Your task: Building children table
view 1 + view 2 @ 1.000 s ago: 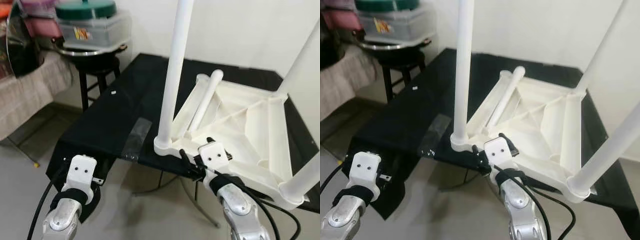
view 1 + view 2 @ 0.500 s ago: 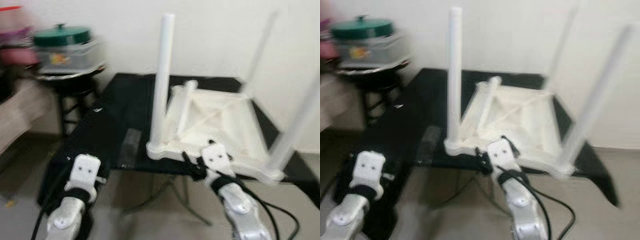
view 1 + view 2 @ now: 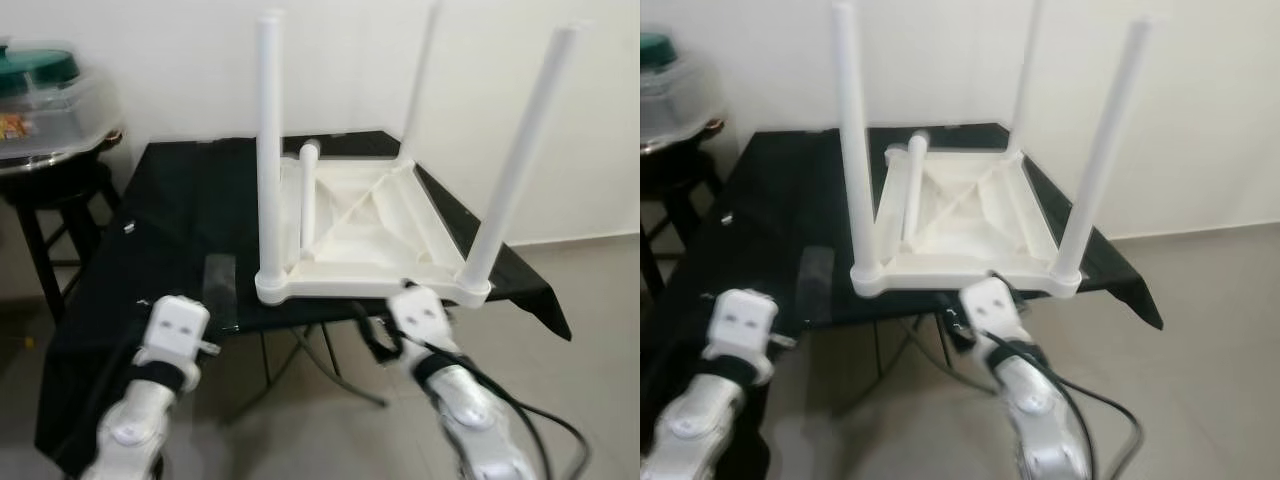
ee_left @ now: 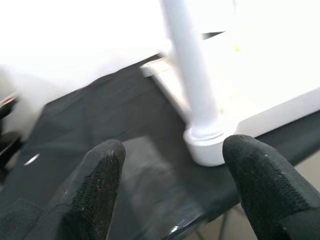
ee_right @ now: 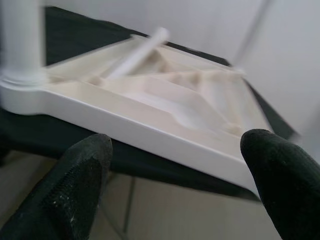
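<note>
Head views: a white plastic children's table [image 3: 365, 235] lay upside down on a black-covered work table [image 3: 180, 215], its underside ribbing facing up. Three white round legs stood upright in its corners: near-left leg [image 3: 269, 150], near-right leg [image 3: 518, 160], far-right leg [image 3: 421, 75]. A fourth loose white leg [image 3: 307, 195] leaned inside the frame at the far-left corner, not seated. A strip of clear tape [image 3: 220, 290] lay on the black cover just beside the near-left corner. A dark stool [image 3: 45, 215] carrying a clear lidded container [image 3: 40, 95] stood to the robot's left.

The left gripper [image 3: 175, 325] hung above the work table near its front edge, apart from the white table. The right gripper [image 3: 385, 335] sat just in front of the white table's near edge; contact could not be told.

Left wrist view: both black fingers [image 4: 95, 192] were spread wide, nothing between them; the near-left leg's socket lay ahead.

Right wrist view: black fingers [image 5: 75, 182] were likewise wide apart, empty, facing the table's near rim.
</note>
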